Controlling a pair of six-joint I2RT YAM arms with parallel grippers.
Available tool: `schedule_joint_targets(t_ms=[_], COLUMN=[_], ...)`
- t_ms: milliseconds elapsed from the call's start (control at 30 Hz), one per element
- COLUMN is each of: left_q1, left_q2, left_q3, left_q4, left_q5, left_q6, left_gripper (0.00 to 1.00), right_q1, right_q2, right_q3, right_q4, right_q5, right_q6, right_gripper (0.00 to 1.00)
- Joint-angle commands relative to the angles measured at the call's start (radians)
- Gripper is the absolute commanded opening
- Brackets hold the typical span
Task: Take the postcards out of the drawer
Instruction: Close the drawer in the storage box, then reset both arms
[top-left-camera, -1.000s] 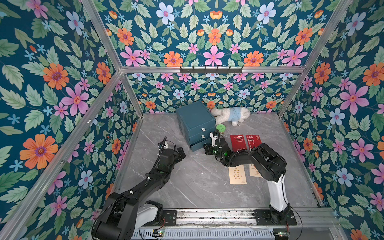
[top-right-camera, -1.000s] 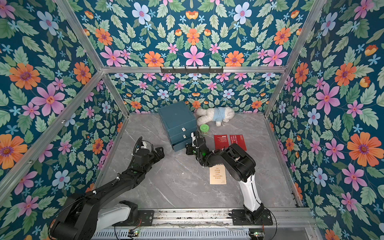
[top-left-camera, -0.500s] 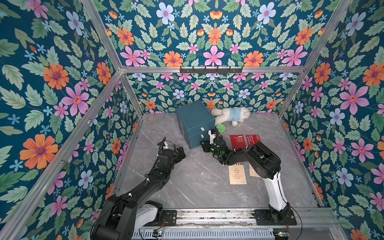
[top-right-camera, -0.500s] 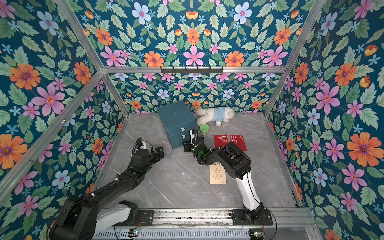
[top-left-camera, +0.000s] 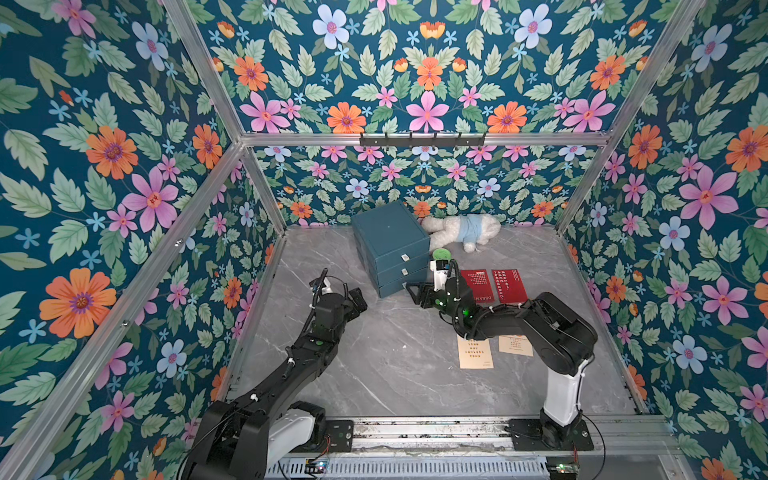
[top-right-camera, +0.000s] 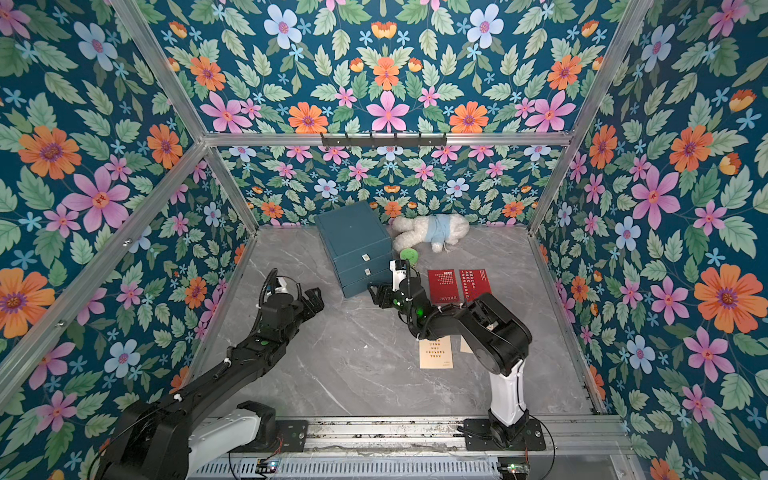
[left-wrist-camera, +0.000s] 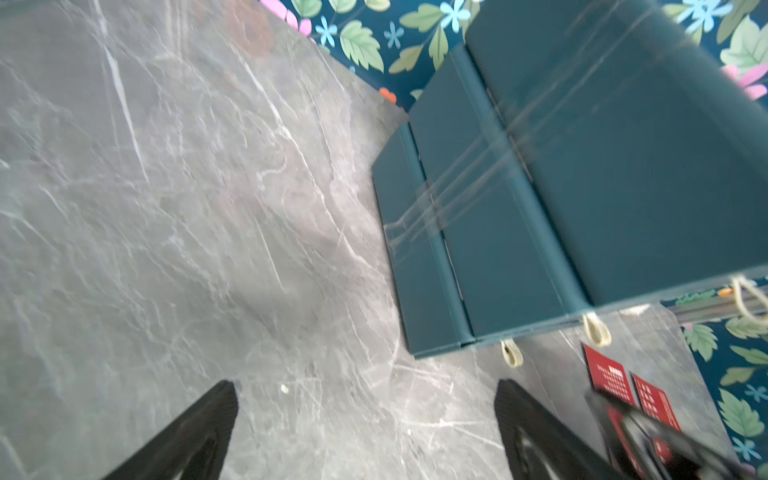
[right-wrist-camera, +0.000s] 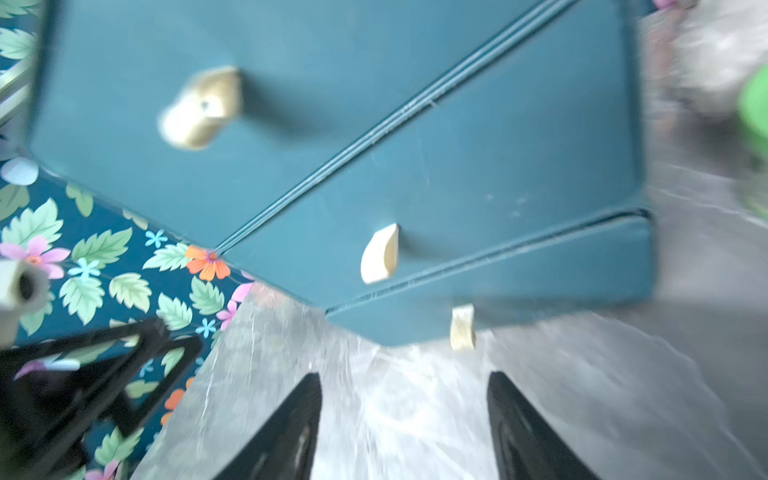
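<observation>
Two red postcards (top-left-camera: 478, 284) (top-left-camera: 508, 284) lie flat on the grey table to the right of the teal drawer chest (top-left-camera: 388, 237). Two cream postcards (top-left-camera: 475, 352) (top-left-camera: 515, 345) lie nearer the front, partly under my right arm. The bottom drawer (right-wrist-camera: 540, 282) sits almost flush in the chest, its cream pull tab (right-wrist-camera: 462, 328) hanging free. My right gripper (top-left-camera: 415, 293) (right-wrist-camera: 405, 376) is open and empty, just in front of that drawer. My left gripper (top-left-camera: 359, 299) (left-wrist-camera: 365, 386) is wide open and empty, left of the chest over bare table.
A white plush toy in a blue shirt (top-left-camera: 461, 230) lies at the back, right of the chest. A small green round object (top-left-camera: 441, 253) sits beside the chest's front corner. Flowered walls close in three sides; a hook rail (top-left-camera: 422, 139) runs along the back wall.
The bottom drawer, sticking out a second ago, has slid back into the chest. My right gripper has gone from shut to open. The left arm has risen a little.
</observation>
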Motion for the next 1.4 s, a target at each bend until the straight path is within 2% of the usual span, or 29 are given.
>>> schedule_joint_targets(t_ms=[0, 100, 167, 300, 367, 433, 500, 600, 700, 767, 867, 933, 1000, 1133, 1200, 1267, 1300, 1367], left_q1=[0.016, 0.037, 0.049, 0.079, 0.095, 0.113, 0.125, 0.147, 0.185, 0.217, 0.265, 0.278, 0.279, 0.281, 0.283, 0.287, 0.285, 0.286], left_q2=[-0.007, -0.005, 0.005, 0.049, 0.074, 0.096, 0.105, 0.112, 0.128, 0.151, 0.213, 0.259, 0.305, 0.4, 0.413, 0.446, 0.463, 0.465], left_q3=[0.025, 0.05, 0.064, 0.089, 0.098, 0.091, 0.064, 0.014, -0.021, -0.048, -0.055, -0.055, -0.057, -0.066, -0.08, -0.096, -0.118, -0.121], left_q4=[-0.036, -0.047, -0.044, -0.017, -0.004, 0.033, 0.096, 0.199, 0.286, 0.36, 0.412, 0.458, 0.513, 0.658, 0.722, 0.775, 0.853, 0.842], left_q5=[-0.056, -0.1, -0.127, -0.158, -0.181, -0.204, -0.229, -0.286, -0.334, -0.349, -0.332, -0.319, -0.312, -0.312, -0.286, -0.249, -0.206, -0.136], left_q6=[0.06, 0.103, 0.135, 0.198, 0.215, 0.238, 0.269, 0.325, 0.394, 0.418, 0.414, 0.431, 0.459, 0.533, 0.556, 0.569, 0.605, 0.623], left_gripper=[1.0, 1.0, 1.0, 1.0, 1.0, 1.0, 1.0, 1.0, 1.0, 1.0, 1.0, 1.0, 1.0, 1.0, 0.99, 0.99, 0.98, 0.97], right_q1=[-0.03, -0.08, -0.102, -0.142, -0.173, -0.236, -0.32, -0.477, -0.583, -0.619, -0.644, -0.653, -0.652, -0.654, -0.655, -0.653, -0.653, -0.655], right_q2=[-0.117, -0.276, -0.383, -0.59, -0.672, -0.75, -0.817, -0.909, -0.963, -0.975, -0.952, -0.89, -0.811, -0.591, -0.5, -0.399, -0.402, -0.441], right_q3=[-0.082, -0.148, -0.176, -0.158, -0.145, -0.158, -0.198, -0.309, -0.443, -0.514, -0.627, -0.665, -0.642, -0.609, -0.588, -0.603, -0.607, -0.581], right_q4=[-0.058, -0.231, -0.368, -0.708, -0.856, -0.927, -0.938, -0.855, -0.714, -0.63, -0.377, -0.223, -0.17, 0.056, 0.074, 0.241, 0.241, 0.102], right_q5=[0.008, 0.017, 0.069, 0.25, 0.382, 0.485, 0.503, 0.432, 0.449, 0.466, 0.452, 0.423, 0.398, 0.361, 0.347, 0.319, 0.314, 0.281], right_q6=[-0.024, -0.051, -0.1, -0.23, -0.254, -0.299, -0.321, -0.343, -0.355, -0.373, -0.41, -0.412, -0.428, -0.484, -0.477, -0.508, -0.509, -0.502], right_gripper=[0.7, 0.78, 0.81, 0.91, 0.98, 0.99, 0.99, 0.99, 0.99, 0.99, 0.99, 0.99, 0.99, 0.99, 0.99, 0.99, 0.99, 0.99])
